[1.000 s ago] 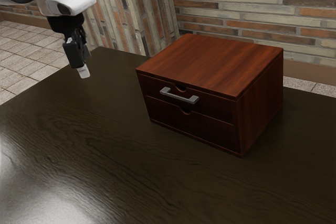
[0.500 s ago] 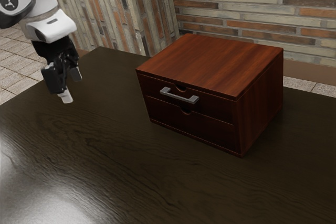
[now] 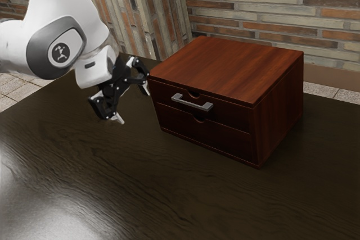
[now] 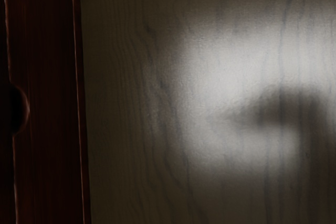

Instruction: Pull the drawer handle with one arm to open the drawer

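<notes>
The gripper [image 3: 133, 104] gapes wide and empty, just beside the cabinet's [image 3: 236, 71] front corner. The drawer handle [image 3: 192, 102] runs level across the cabinet's closed top drawer [image 3: 230, 113].

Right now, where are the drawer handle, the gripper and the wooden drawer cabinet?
drawer handle [image 3: 192, 103], exterior view: middle of the silver bar on the upper drawer.
gripper [image 3: 133, 105], exterior view: midway between its open fingertips.
wooden drawer cabinet [image 3: 225, 68], exterior view: middle of its top panel.
</notes>
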Motion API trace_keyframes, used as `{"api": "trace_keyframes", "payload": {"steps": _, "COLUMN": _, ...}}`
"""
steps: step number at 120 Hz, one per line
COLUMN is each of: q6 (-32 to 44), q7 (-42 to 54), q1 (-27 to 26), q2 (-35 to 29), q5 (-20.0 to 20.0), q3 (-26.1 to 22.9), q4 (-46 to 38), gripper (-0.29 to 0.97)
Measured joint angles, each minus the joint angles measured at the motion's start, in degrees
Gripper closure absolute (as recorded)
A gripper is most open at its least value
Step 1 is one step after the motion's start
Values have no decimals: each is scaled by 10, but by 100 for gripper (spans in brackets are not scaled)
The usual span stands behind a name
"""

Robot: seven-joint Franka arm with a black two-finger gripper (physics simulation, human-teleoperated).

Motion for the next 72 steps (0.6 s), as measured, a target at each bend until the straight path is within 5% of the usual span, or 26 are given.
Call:
{"api": "trace_keyframes", "payload": {"steps": 28, "q6": 72, "q7": 76, "q1": -16, "q2": 29, "q5": -68, "q3": 0, "q4": -7, "gripper": 4}}
{"api": "trace_keyframes", "payload": {"steps": 72, "q6": 164, "q7": 146, "q1": -30, "q2": 70, "q5": -142, "q3": 1, "q4": -5, "gripper": 34}}
